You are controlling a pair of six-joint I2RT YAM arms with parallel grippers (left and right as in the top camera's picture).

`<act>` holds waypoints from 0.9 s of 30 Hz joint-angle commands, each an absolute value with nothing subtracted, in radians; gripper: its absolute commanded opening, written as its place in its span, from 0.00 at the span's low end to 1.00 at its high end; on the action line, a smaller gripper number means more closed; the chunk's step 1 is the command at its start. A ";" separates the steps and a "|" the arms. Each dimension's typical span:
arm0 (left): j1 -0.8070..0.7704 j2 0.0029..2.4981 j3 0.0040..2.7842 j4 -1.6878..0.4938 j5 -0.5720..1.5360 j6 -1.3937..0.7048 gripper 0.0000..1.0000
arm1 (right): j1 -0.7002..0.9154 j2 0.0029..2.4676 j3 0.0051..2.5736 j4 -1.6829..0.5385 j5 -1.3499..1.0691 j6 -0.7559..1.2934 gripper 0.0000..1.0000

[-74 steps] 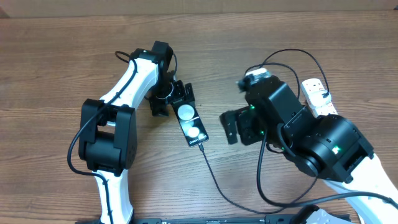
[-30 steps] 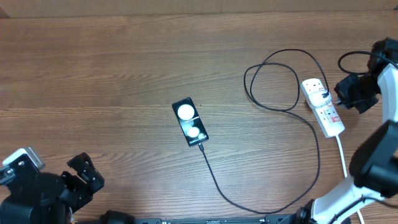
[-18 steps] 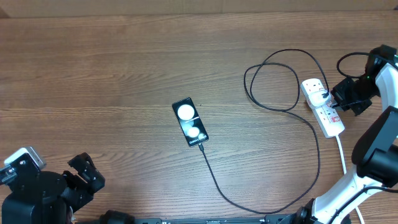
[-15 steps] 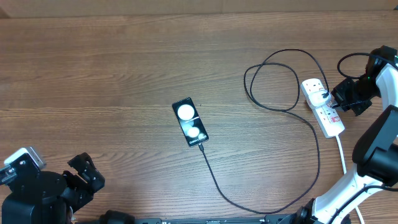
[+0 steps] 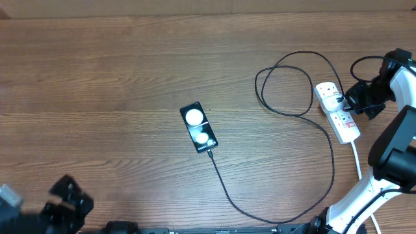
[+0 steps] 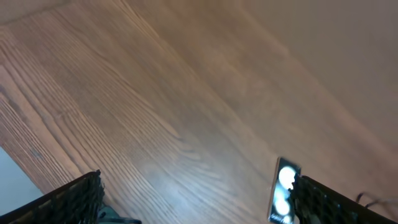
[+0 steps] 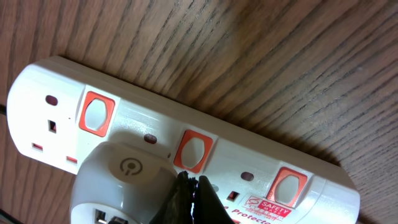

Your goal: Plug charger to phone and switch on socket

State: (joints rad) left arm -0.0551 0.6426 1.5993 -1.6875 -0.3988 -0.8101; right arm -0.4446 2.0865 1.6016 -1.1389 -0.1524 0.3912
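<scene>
1. The right gripper [image 7: 192, 186] has its jaws pressed together and holds nothing, so the two black fingers make one blunt point. This point rests over the socket [image 7: 261, 158], just below the middle red switch [image 7: 193, 151] and close beside the white adapter [image 7: 121, 183] that sits in the strip.
2. In the wrist view the long axis of the socket runs from upper left to lower right, with three red switches in a row along it. The middle switch lies directly ahead of the fingertips. So the coming move is, in my judgement, a short push forward onto it, across the strip and not along it. Whether the tip already touches the switch I cannot tell.
3. The right arm is much the nearer one. The left gripper [image 5: 65, 203] is at the near left corner, jaws wide and empty, well apart from every task thing.
4. The charger [image 5: 218, 172] goes from the socket end in a loop, then curves to the lower end of the phone [image 5: 198, 128], which lies flat near the middle of the table [image 5: 97, 78]. The tip seems seated there — I judge that only the switch remains.
5. The table is flat wood grain and mostly bare. The strip lies loose on it, so a sideways push may slide it. The adapter leaves little room on one side, and the thick white cord [image 5: 356, 159] runs off toward the near edge.
</scene>
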 commanded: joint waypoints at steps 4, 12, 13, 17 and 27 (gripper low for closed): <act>-0.041 0.487 1.599 -1.689 -0.418 -0.823 1.00 | -0.447 2.090 1.626 -1.121 -0.160 0.384 0.04; -0.041 0.369 1.599 -1.689 -0.418 -0.823 1.00 | -0.447 2.136 1.623 -1.122 -0.159 0.389 0.04; -0.041 0.362 1.599 -1.689 -0.418 -0.823 0.99 | -0.446 2.143 1.623 -1.126 -0.160 0.389 0.04; -0.039 0.350 1.599 -1.689 -0.418 -0.823 1.00 | -0.444 2.161 1.623 -1.134 -0.159 0.392 0.04; -0.029 0.337 1.599 -1.689 -0.418 -0.823 1.00 | -0.468 2.107 1.688 -1.266 -0.022 0.421 0.04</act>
State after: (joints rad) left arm -0.0452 0.3599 1.5993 -1.6894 -0.4015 -0.8104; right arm -0.4484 2.1277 1.6318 -1.2446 -0.1085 0.3962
